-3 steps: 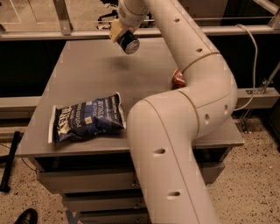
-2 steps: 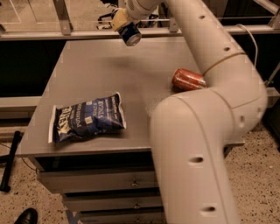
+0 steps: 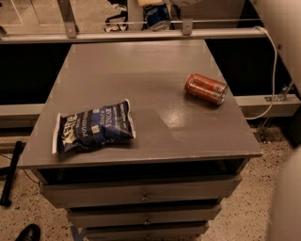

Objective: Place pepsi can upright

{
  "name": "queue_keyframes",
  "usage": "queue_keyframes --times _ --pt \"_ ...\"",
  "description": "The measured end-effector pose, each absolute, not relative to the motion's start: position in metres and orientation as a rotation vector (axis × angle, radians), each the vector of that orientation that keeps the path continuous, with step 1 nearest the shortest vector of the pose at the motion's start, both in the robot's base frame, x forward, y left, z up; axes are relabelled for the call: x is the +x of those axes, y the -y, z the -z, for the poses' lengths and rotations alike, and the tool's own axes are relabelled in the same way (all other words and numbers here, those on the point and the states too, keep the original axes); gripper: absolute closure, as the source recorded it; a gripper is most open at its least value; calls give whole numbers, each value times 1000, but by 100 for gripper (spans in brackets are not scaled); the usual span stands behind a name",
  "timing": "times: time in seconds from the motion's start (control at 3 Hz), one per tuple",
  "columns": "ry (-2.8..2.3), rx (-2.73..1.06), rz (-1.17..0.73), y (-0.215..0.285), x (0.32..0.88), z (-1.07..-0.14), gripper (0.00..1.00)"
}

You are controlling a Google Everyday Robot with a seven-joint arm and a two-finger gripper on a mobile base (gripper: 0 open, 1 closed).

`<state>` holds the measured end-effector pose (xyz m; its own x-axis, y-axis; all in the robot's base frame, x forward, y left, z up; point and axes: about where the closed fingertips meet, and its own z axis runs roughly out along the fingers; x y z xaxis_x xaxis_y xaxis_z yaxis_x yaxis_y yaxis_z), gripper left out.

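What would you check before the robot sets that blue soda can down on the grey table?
1. Grip: ok; the gripper, at the top edge beyond the table's far side, has its jaws shut on the small dark blue pepsi can.
2. Can upright: cannot tell; partly hidden.
3. Can over the grey table top: not ok; it hangs beyond the metal rail.
4. Landing room: ok; open surface lies between the blue chip bag and the orange-red can lying sideways.

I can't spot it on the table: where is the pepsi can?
Top centre of the camera view: the pepsi can hangs in the gripper beyond the rail behind the table.
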<state>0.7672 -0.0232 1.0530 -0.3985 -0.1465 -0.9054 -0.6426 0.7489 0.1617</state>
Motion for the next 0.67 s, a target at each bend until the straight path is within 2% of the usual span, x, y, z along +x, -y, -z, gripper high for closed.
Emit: queue_keyframes --times 0.67 --pt "-1907 -539 -640 38 756 -1044 100"
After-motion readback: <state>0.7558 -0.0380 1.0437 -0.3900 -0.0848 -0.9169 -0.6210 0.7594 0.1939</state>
